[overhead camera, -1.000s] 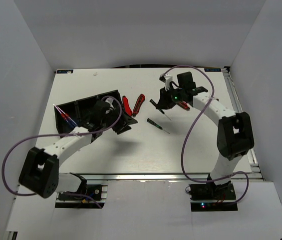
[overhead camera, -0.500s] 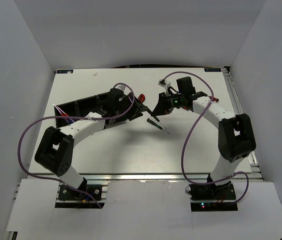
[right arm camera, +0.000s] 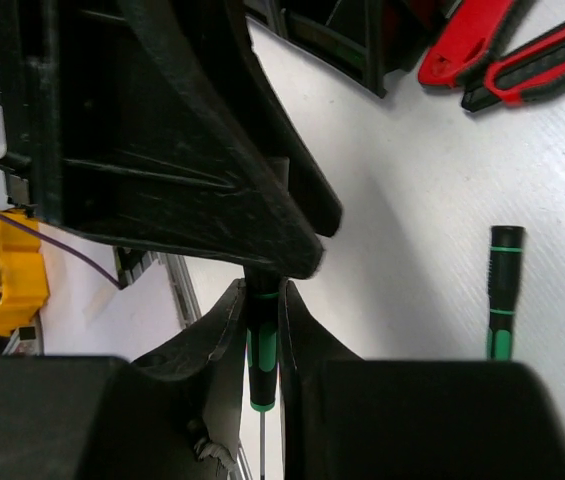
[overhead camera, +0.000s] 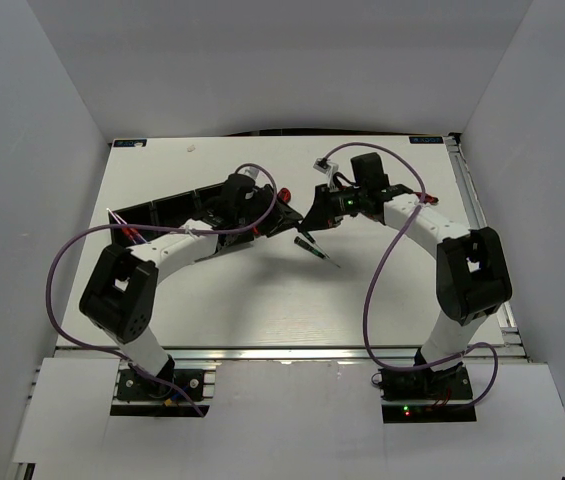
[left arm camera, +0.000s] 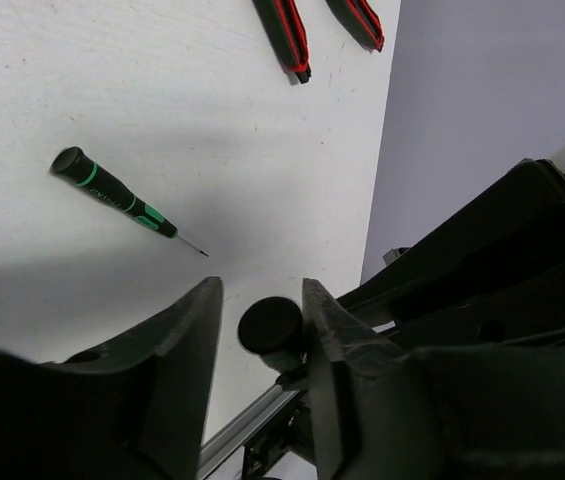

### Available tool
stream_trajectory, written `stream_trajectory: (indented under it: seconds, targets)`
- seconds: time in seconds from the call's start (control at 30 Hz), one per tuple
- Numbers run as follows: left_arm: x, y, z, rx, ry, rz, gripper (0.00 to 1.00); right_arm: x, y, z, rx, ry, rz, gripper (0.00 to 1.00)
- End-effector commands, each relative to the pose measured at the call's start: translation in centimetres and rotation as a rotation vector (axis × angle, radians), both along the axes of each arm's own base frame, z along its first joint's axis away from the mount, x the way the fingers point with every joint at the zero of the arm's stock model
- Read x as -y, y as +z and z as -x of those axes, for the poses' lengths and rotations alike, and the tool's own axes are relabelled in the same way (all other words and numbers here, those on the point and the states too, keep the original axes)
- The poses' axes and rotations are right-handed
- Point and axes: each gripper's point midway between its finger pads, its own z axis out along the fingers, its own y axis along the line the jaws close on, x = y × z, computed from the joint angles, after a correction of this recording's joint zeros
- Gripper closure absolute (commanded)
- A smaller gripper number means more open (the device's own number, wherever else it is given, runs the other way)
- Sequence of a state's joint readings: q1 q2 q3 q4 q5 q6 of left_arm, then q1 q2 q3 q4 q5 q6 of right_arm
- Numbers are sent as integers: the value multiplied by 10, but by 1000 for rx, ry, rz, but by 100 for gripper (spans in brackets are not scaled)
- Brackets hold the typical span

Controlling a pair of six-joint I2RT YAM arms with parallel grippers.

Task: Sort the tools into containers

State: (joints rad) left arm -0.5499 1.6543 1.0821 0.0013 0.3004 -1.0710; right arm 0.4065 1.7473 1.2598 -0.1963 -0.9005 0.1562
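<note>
My right gripper [overhead camera: 312, 222] [right arm camera: 260, 292] is shut on a black-and-green screwdriver [right arm camera: 262, 355], held off the table with its handle pointing at my left gripper [overhead camera: 286, 218]. My left gripper [left arm camera: 260, 305] is open. The black handle end [left arm camera: 270, 325] sits between its jaws, close to one finger [left arm camera: 337, 330]. A second black-and-green screwdriver [overhead camera: 317, 250] [left arm camera: 112, 188] [right arm camera: 503, 290] lies on the table. Two red-and-black cutters [left arm camera: 284, 38] [right arm camera: 482, 28] lie just behind the grippers, mostly hidden under the left arm in the top view. The black tray [overhead camera: 157, 212] at the left holds blue-handled screwdrivers [overhead camera: 128, 233].
The white table [overhead camera: 262, 300] is walled by white panels on three sides. Purple cables [overhead camera: 57, 290] loop off both arms. The two grippers meet at the table's middle, right beside the tray's right end.
My left gripper swung from the tray rightward to the table's middle. My right gripper moved left with the screwdriver, and its handle now sits between the left jaws.
</note>
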Motion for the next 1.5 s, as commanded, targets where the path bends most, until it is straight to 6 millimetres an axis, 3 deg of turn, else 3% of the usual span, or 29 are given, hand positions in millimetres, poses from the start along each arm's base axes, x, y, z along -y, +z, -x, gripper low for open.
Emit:
stream_trajectory:
  seconds: [0.0, 0.13, 0.23, 0.27, 0.3, 0.33, 0.47, 0.53, 0.57, 0.63, 0.67, 0.7, 0.77, 0.8, 0.87, 0.9, 0.93, 1.0, 1.1, 1.17, 1.33, 1.47]
  targets:
    - [10, 24, -5, 64, -26, 37, 53, -7, 20, 6, 40, 31, -56, 100]
    - [11, 27, -2, 67, -36, 53, 73, -8, 20, 4, 47, 34, -57, 92]
    - [11, 29, 1, 72, -47, 57, 92, -7, 19, 4, 57, 43, -56, 67]
    - [10, 30, 2, 75, -51, 54, 97, -7, 18, 5, 56, 49, -56, 53]
    - [9, 31, 3, 80, -52, 50, 100, -7, 18, 5, 66, 54, -55, 26]
    - [5, 27, 5, 75, -50, 25, 100, -8, 18, 5, 73, 63, -57, 11]
    - [-18, 27, 10, 92, -36, -82, 100, -5, 18, 6, 122, 86, -43, 11]
    - [-46, 16, 10, 78, -13, -183, 100, -1, 13, 9, 159, 117, -24, 11]
    - [-58, 24, 10, 88, 5, -200, 100, 0, 13, 10, 181, 134, -21, 11]
    - [-104, 15, 7, 59, 41, -301, 100, 5, 7, 17, 236, 198, 1, 11]
    - [-122, 17, 5, 65, 53, -340, 100, 6, 7, 16, 250, 210, 11, 11]
    - [-157, 19, 4, 32, 116, -367, 100, 11, 2, 21, 223, 221, 30, 11]
    - [-191, 29, -2, 59, 142, -424, 100, 14, 0, 22, 252, 264, 20, 11]
    - [-222, 30, -3, 23, 197, -444, 100, 16, -1, 23, 253, 271, 20, 11]
    - [-251, 44, -12, 52, 222, -498, 100, 19, -4, 25, 260, 286, 22, 11]
    - [-279, 46, -17, 34, 283, -517, 100, 20, -6, 25, 261, 289, 26, 11]
    - [-291, 40, -16, 0, 285, -546, 100, 21, -6, 26, 263, 290, 29, 11]
    - [-321, 45, -25, -3, 343, -594, 100, 22, -9, 26, 266, 291, 39, 11]
    - [-347, 41, -41, -21, 396, -636, 100, 23, -11, 24, 276, 289, 53, 11]
    - [-354, 29, -53, -50, 401, -649, 100, 24, -13, 23, 280, 283, 67, 11]
    - [-354, 23, -84, -27, 389, -627, 99, 28, -19, 16, 292, 260, 113, 11]
    - [-352, 8, -93, -48, 379, -597, 96, 31, -23, 12, 312, 243, 146, 11]
